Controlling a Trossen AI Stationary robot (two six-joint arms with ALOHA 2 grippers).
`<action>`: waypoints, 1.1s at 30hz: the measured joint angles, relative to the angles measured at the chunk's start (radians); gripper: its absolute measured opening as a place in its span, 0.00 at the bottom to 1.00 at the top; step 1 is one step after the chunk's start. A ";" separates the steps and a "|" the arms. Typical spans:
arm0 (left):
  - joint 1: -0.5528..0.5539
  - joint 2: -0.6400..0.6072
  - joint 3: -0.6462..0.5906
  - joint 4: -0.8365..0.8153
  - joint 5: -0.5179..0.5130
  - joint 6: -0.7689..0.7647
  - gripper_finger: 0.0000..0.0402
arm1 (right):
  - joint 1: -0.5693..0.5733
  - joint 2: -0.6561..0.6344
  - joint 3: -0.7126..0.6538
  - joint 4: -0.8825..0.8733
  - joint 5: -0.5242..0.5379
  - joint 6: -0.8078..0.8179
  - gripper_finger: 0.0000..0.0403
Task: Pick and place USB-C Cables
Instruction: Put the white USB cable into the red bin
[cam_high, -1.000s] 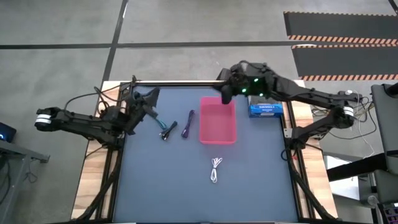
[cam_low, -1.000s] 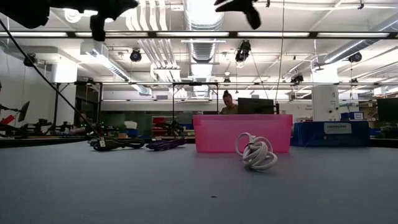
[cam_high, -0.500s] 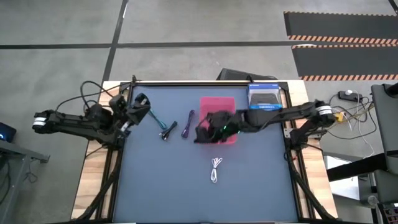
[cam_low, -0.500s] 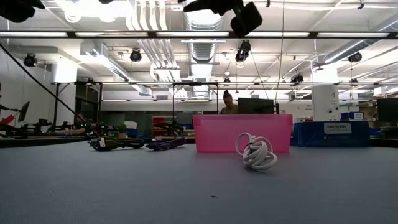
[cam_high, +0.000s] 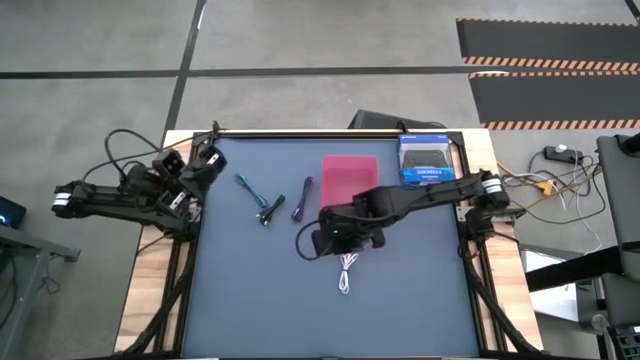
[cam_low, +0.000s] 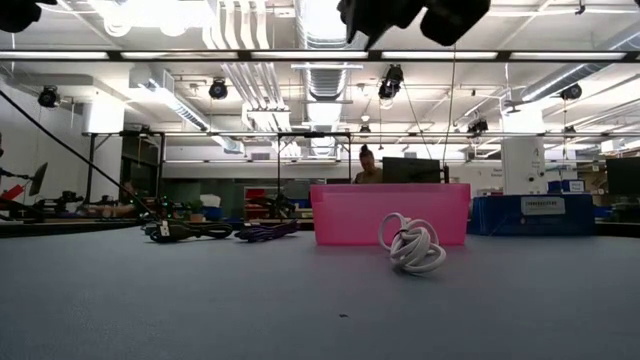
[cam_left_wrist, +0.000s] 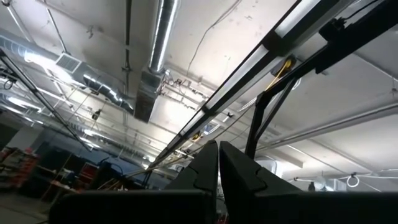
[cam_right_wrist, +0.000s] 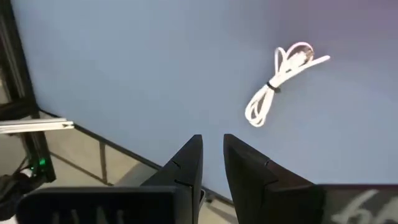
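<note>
Four small cable bundles lie on the blue-grey table top. The white cable (cam_high: 347, 272) (cam_low: 411, 243) (cam_right_wrist: 280, 79) is nearest the near edge. The teal cable (cam_high: 248, 187), black cable (cam_high: 268, 212) and purple cable (cam_high: 303, 200) lie left of the pink tray (cam_high: 350, 175) (cam_low: 390, 213). My right gripper (cam_high: 318, 243) (cam_right_wrist: 212, 146) hangs high above the table, just left of and beyond the white cable, with a narrow gap between its fingers and nothing in it. My left gripper (cam_high: 205, 160) (cam_left_wrist: 219, 152) is shut, drawn back at the far left corner and pointing up at the ceiling.
A blue box (cam_high: 427, 160) stands at the far right corner beside the tray. The table's frame rail (cam_right_wrist: 37, 126) shows in the right wrist view. Bare table top spreads over the near half around the white cable. A person sits far behind the tray in the low view.
My right arm has swung from the far edge, over the pink tray, toward the near side and now hangs above the table by the white cable. My left arm has drawn back toward the far left corner and tipped upward. The cables have not moved.
</note>
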 joint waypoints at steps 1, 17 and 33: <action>0.000 0.005 0.000 0.000 -0.001 0.013 0.00 | 0.000 0.017 0.020 -0.004 -0.002 0.000 0.14; 0.000 0.031 -0.002 -0.002 -0.003 0.058 0.00 | 0.045 0.265 0.104 -0.024 -0.001 0.137 0.14; 0.000 0.035 -0.005 -0.001 -0.004 0.097 0.00 | 0.045 0.281 0.057 -0.136 0.048 0.140 0.54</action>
